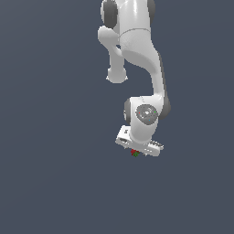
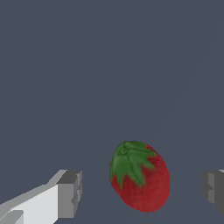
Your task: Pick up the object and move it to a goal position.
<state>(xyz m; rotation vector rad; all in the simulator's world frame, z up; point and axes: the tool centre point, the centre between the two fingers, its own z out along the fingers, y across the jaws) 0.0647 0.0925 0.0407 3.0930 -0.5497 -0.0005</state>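
A: Plain slate-grey ground fills both views; no edge, no markings, no goal marker that I can make out.

B: Where's the object?

A: One strawberry [image 2: 141, 176], red body, green cap. In the wrist view it sits in the lower middle of the frame, a little right of centre, cap turned toward the upper left, lying tilted rather than upright. In the exterior view it's only a red-green speck in the lower centre, just under the hand.

B: And the claw?

A: One gripper [image 1: 138, 149], spread wide. Two fingers [image 2: 70, 192] show in the wrist view, one at the lower left, one cut off at the lower right edge. The berry lies between them, touching neither; clear grey shows on both sides, and it sits about midway between the fingers.

B: Why that posture?

A: My reading: the hand is brought down over the berry with the fingers straddling it so a single closing stroke catches the body across its width. Whether the tips are low enough yet, I can't tell.

B: Arm count?

A: One arm [image 1: 137, 50], white, coming down from the top centre of the exterior view, wrist bent over the berry. Nothing else visible in the scene.
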